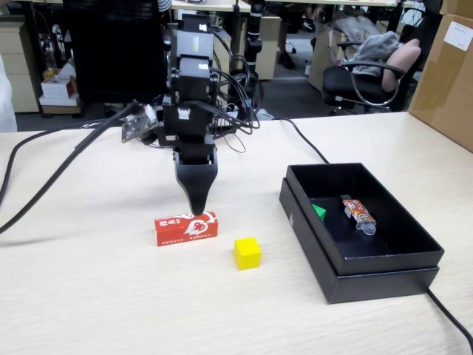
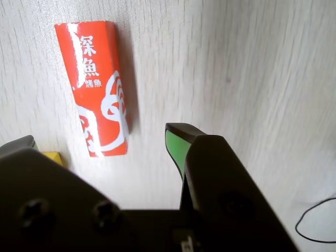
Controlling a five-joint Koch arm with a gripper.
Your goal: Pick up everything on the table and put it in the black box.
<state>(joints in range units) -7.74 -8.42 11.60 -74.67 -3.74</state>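
Red rectangular carton with white markings [image 1: 185, 227] is lying on the light wood-grain tabletop [image 1: 111, 296], long axis running left-right in the fixed view, while I am hovering the black gripper [image 1: 197, 207], jaws apart and empty, just above its far edge.

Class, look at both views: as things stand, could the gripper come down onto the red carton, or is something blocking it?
Probably yes. The gripper hangs just above the red carton with its jaws apart. In the wrist view the carton lies bare on the table; the yellow cube sits apart.
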